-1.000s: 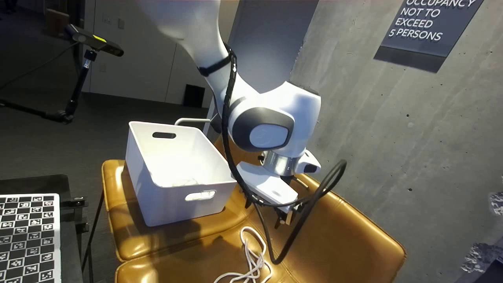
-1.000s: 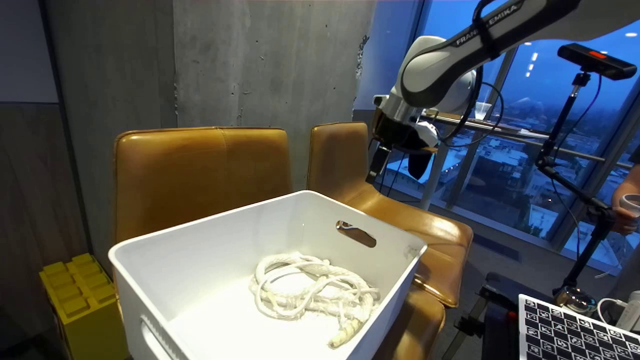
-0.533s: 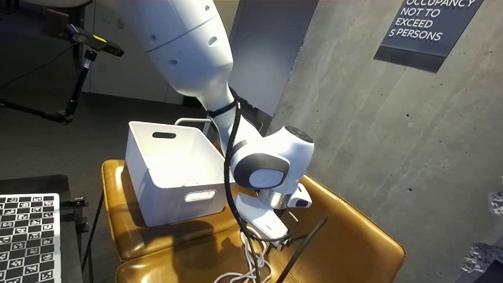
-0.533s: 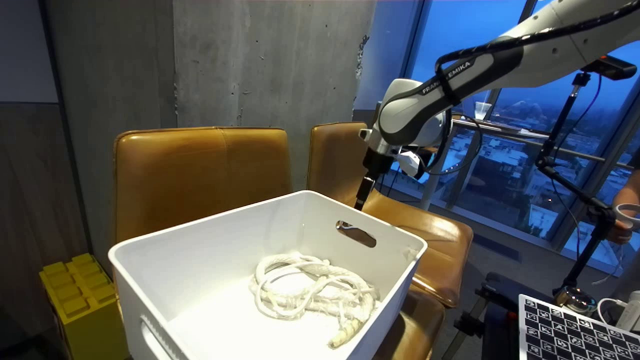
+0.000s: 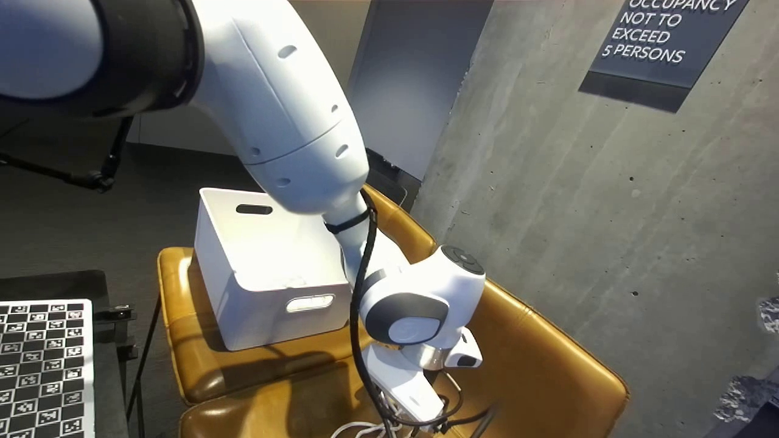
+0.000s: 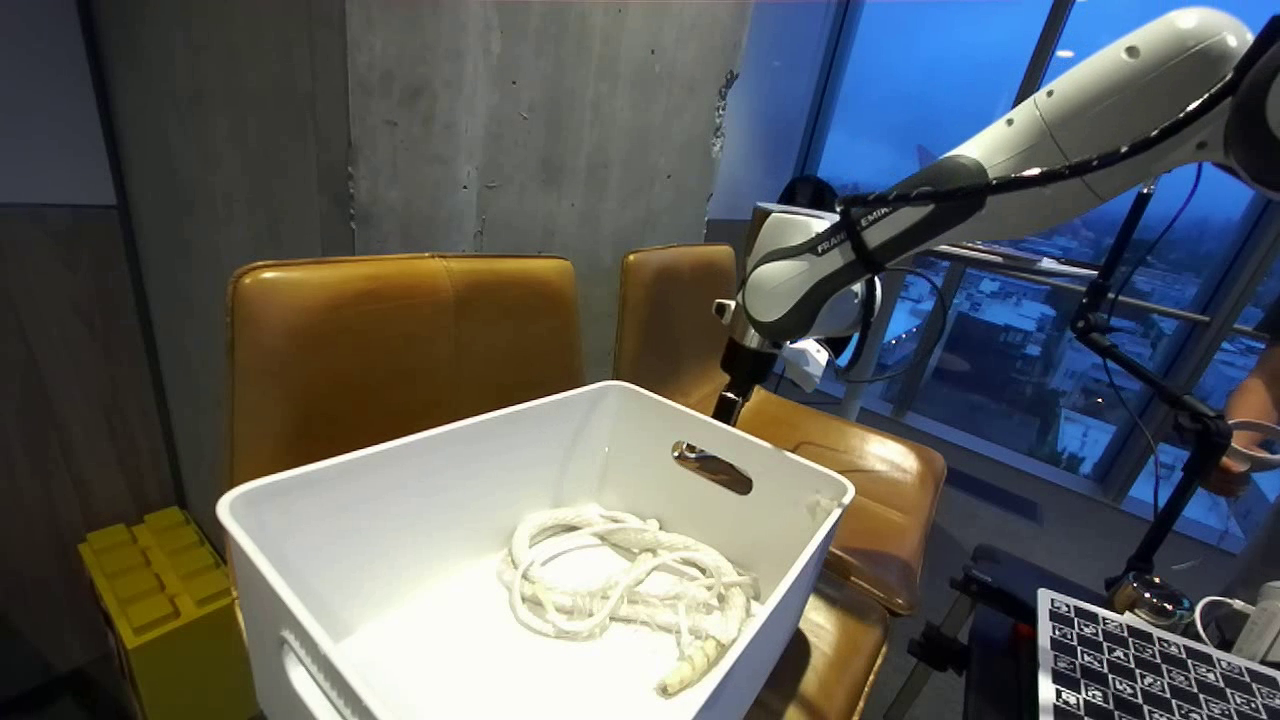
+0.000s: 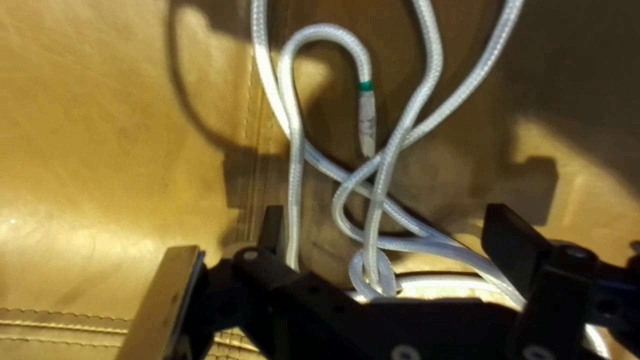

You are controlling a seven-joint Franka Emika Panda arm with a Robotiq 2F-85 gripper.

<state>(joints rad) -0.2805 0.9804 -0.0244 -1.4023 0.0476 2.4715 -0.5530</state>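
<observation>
White rope (image 7: 382, 185) tangled beneath my gripper (image 7: 383, 220), on the tan chair (image 7: 100, 165).
Jaws spread wide, nothing pinched; I judge this the pre-grasp step, and next calls for getting rope squarely between them. The white bin (image 5: 268, 325) stands nearby.

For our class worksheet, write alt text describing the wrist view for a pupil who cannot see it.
An open gripper hangs over a looped white braided cord on a tan chair. The cord crosses itself, and a green band sits near one end.
</observation>
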